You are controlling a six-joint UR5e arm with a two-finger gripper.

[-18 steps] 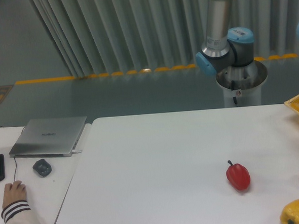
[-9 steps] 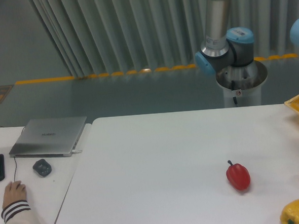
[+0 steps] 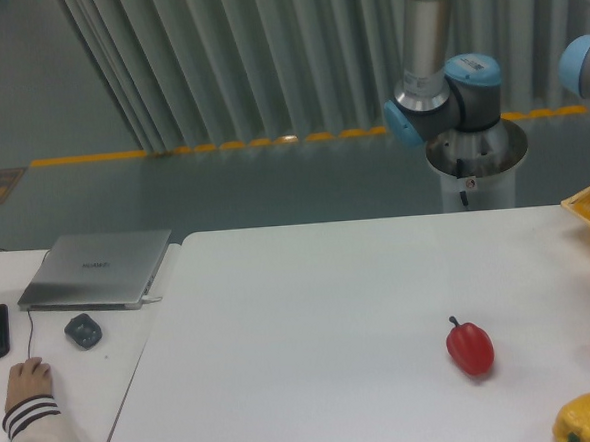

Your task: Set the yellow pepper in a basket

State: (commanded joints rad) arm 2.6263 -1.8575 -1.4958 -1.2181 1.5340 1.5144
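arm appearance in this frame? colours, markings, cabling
The arm is a silver-grey metal tube with light blue joint caps and dark grey joint housings, standing on a pale cylindrical pedestal that bears a small red mark. Another blue joint shows at the right edge. No loose cabling is apparent; the gripper is out of frame.

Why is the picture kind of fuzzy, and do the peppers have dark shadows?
In the fixed camera view everything looks soft and slightly grainy. The light is even, so the glossy red bell pepper and the lumpy yellow bell pepper cast only faint shadows on the white table; neither shows a strong glare.
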